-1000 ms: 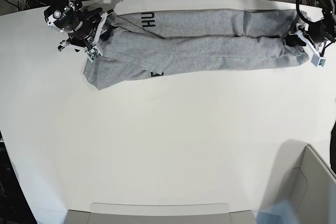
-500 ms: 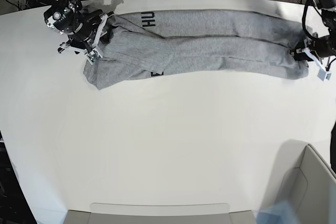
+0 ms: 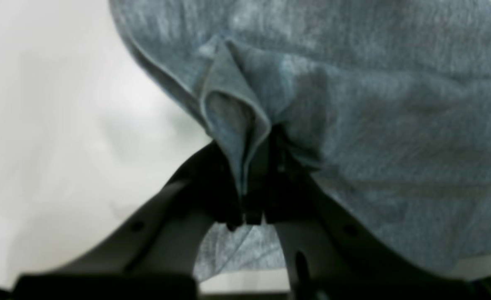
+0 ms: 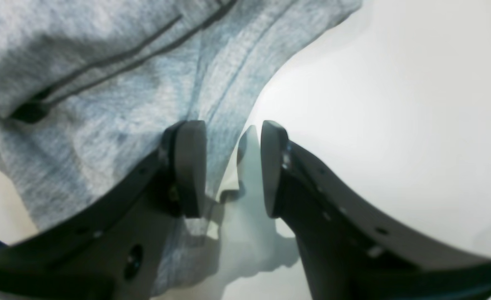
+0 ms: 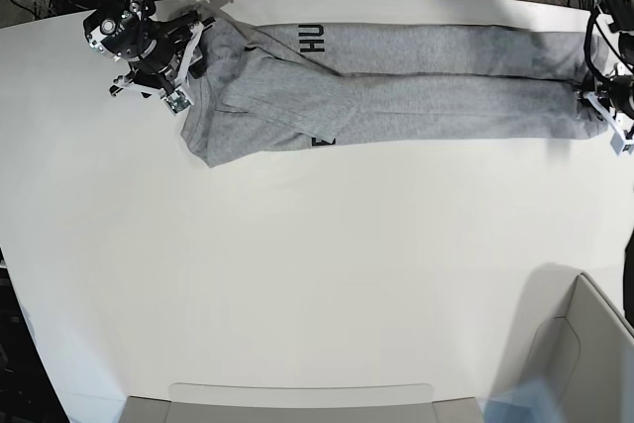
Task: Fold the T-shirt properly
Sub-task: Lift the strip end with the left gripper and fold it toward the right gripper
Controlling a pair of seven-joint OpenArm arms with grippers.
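The T-shirt (image 5: 396, 81) lies stretched in a long, narrow band across the far part of the white counter (image 5: 317, 274), running from about ten o'clock to two o'clock in the base view. It is folded lengthwise, with a crease running along the middle of the band, and black letters show on the lower layer toward the eleven o'clock end. At the ten o'clock end the cloth widens and bunches, with a rounded flap drooping toward the middle of the counter.

The left claw (image 5: 606, 106) sits at the two o'clock end of the band, right at the counter's edge. In the left wrist view its jaws are pressed together on a pinched fold of the grey cloth (image 3: 245, 137), with the fabric's hem edge curling up out of the grip and the rest of the shirt spreading away toward twelve and three o'clock.

The right claw (image 5: 183, 71) is at the ten o'clock end, over the bunched part of the shirt. In the right wrist view its jaws stand apart with a clear gap: one pad (image 4: 189, 166) hovers above the shirt's edge, the other pad (image 4: 272, 166) is over bare counter, and nothing is clamped between them. A dark stitched seam (image 4: 116, 54) crosses the cloth beyond that claw.
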